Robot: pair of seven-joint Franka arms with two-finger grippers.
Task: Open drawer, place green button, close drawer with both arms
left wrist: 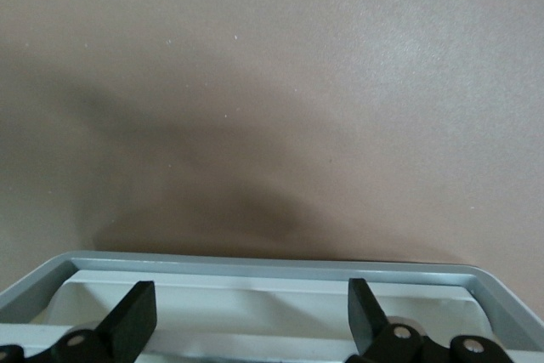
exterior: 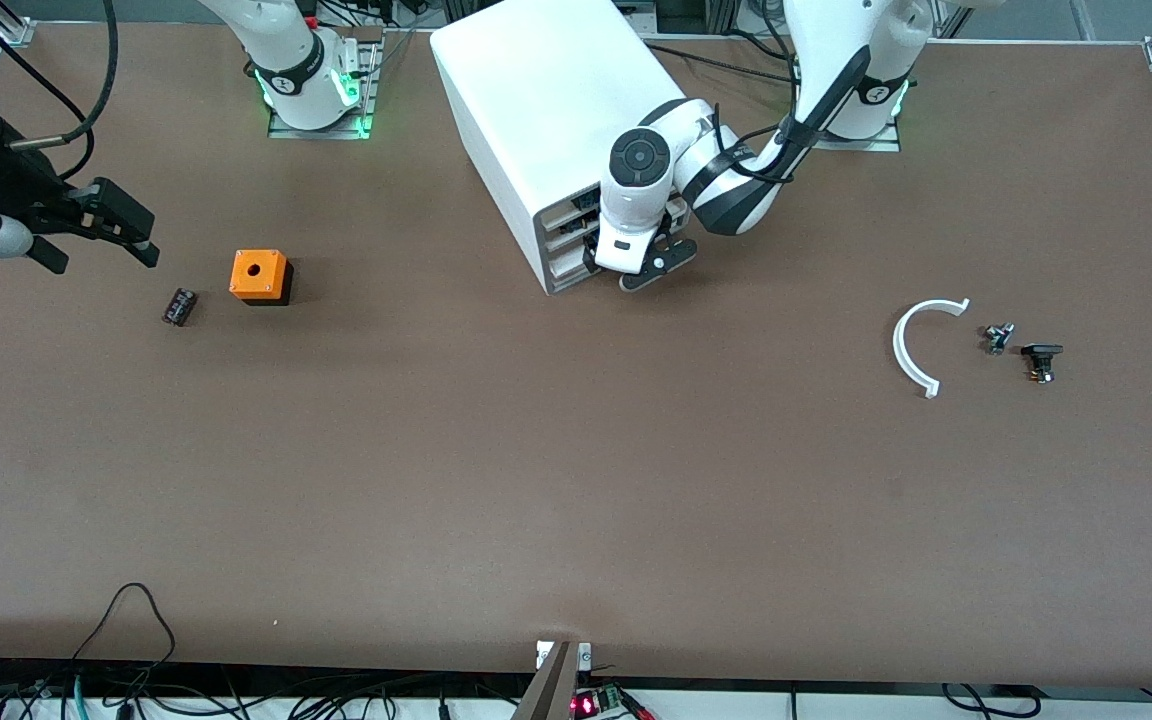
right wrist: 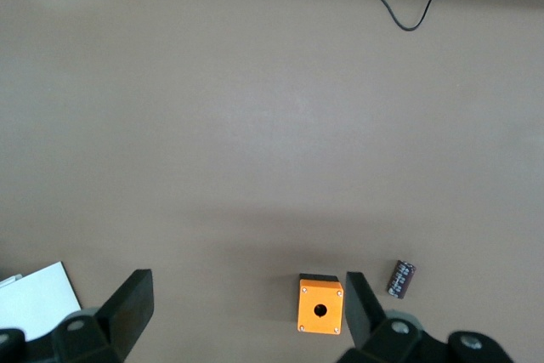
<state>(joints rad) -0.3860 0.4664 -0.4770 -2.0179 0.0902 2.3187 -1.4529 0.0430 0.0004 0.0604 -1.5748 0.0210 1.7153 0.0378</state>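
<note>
The white cabinet [exterior: 536,110] stands at the robots' side of the table, mid-table. Its lowest drawer [exterior: 573,277] shows in the left wrist view as a white tray with a grey rim [left wrist: 272,264] and part of its inside showing. My left gripper [exterior: 651,270] is at the drawer's front, and in its wrist view [left wrist: 249,292] it is open over the tray's rim, holding nothing. The button [exterior: 1041,360] lies on the table toward the left arm's end. My right gripper [exterior: 104,256] is open and empty above the table at the right arm's end; its wrist view [right wrist: 245,288] confirms this.
An orange box with a hole [exterior: 258,274] [right wrist: 320,303] and a dark striped block [exterior: 179,306] [right wrist: 402,278] lie near the right gripper. A white curved piece [exterior: 908,350] and a small grey part [exterior: 998,337] lie beside the button.
</note>
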